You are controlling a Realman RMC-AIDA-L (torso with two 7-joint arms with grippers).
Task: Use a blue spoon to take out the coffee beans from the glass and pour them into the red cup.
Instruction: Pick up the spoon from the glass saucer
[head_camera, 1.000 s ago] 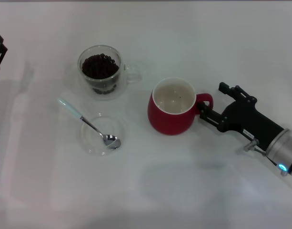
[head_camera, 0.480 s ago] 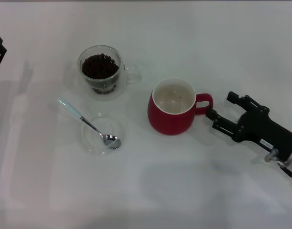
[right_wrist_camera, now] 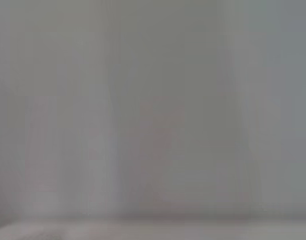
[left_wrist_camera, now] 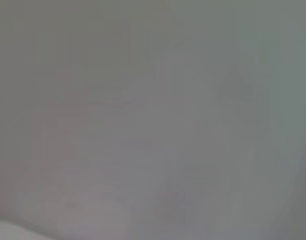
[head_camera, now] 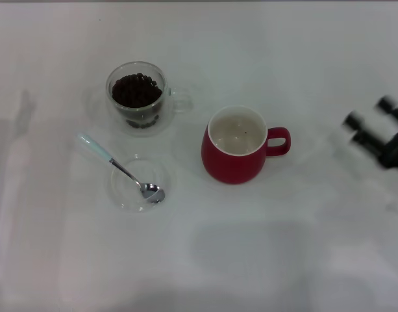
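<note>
In the head view the glass (head_camera: 139, 97) stands at the back left, filled with dark coffee beans (head_camera: 136, 90). In front of it lies the blue spoon (head_camera: 115, 167), its metal bowl resting in a flat clear saucer (head_camera: 139, 182) and its pale handle pointing away to the left. The red cup (head_camera: 236, 147) is at the centre, white inside, handle facing right. My right gripper (head_camera: 369, 117) is open and holds nothing, far right of the cup and blurred by motion. The left gripper is out of view. Both wrist views show only pale surface.
The white tabletop (head_camera: 250, 260) stretches all around the objects. Nothing else stands on it.
My right gripper has pulled back to the right, from the red cup's handle to the frame's edge. The left gripper has left the picture at the left edge. The objects have not moved.
</note>
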